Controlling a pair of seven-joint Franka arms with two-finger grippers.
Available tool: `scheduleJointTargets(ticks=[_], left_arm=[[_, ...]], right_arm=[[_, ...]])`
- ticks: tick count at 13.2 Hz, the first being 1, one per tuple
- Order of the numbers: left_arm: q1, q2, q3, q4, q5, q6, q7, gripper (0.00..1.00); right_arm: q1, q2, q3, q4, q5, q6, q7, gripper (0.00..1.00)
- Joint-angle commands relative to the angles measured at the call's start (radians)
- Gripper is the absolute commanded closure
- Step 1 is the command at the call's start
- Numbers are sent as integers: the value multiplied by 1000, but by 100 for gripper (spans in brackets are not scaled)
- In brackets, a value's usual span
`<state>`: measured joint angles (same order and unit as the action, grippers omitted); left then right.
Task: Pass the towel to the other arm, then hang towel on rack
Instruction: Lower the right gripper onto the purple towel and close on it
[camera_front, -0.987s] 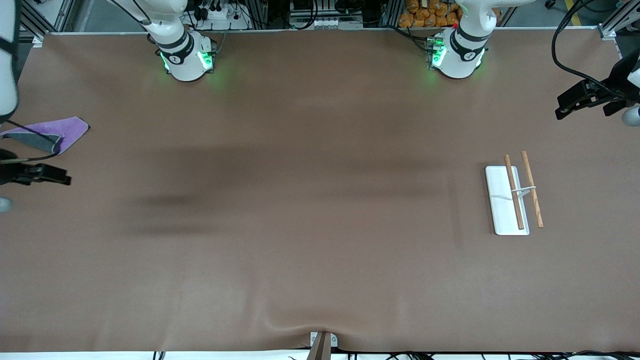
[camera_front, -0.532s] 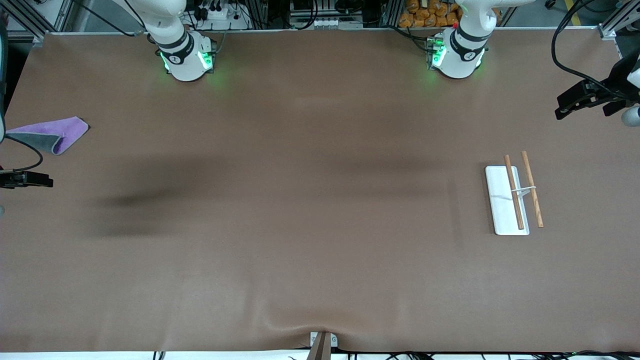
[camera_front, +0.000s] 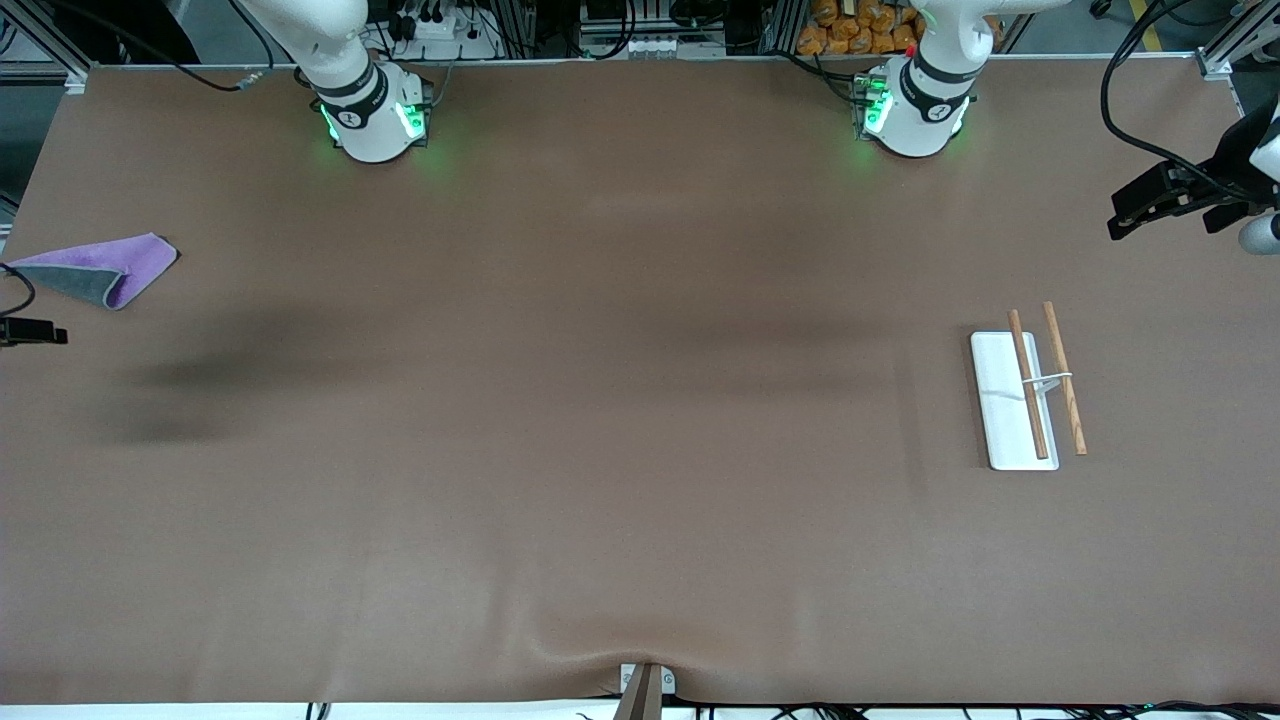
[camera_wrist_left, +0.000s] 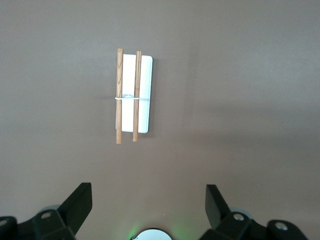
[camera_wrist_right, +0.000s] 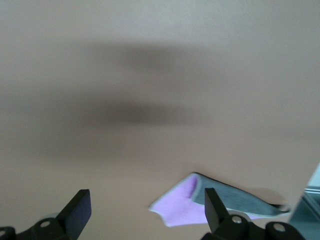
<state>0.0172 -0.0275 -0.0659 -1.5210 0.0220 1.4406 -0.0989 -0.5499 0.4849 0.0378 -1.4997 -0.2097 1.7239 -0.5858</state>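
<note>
The towel (camera_front: 100, 268), a small folded purple cloth with a grey reverse, lies flat near the table edge at the right arm's end, ungripped. The right gripper (camera_wrist_right: 145, 212), fingers spread wide and empty, hovers over that same end; the cloth shows just past its fingertips, so this arm is judged the nearer one. The rack (camera_front: 1028, 396), a white base plate carrying two parallel wooden rods, sits toward the left arm's end, its long axis running toward the front edge. The left gripper (camera_wrist_left: 147, 205) waits over it, fingers wide apart.
</note>
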Motion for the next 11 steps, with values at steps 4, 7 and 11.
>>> scheduleJointTargets(ticks=[4, 7, 11], left_arm=[[1, 1, -6, 1, 22, -9, 1, 0], [1, 1, -6, -2, 22, -9, 1, 0], [3, 8, -6, -2, 22, -9, 1, 0]], right_arm=[[-97, 1, 22, -106, -88, 126, -173, 0], [-146, 1, 22, -184, -83, 209, -193, 0], [-212, 3, 22, -282, -83, 300, -273, 0]])
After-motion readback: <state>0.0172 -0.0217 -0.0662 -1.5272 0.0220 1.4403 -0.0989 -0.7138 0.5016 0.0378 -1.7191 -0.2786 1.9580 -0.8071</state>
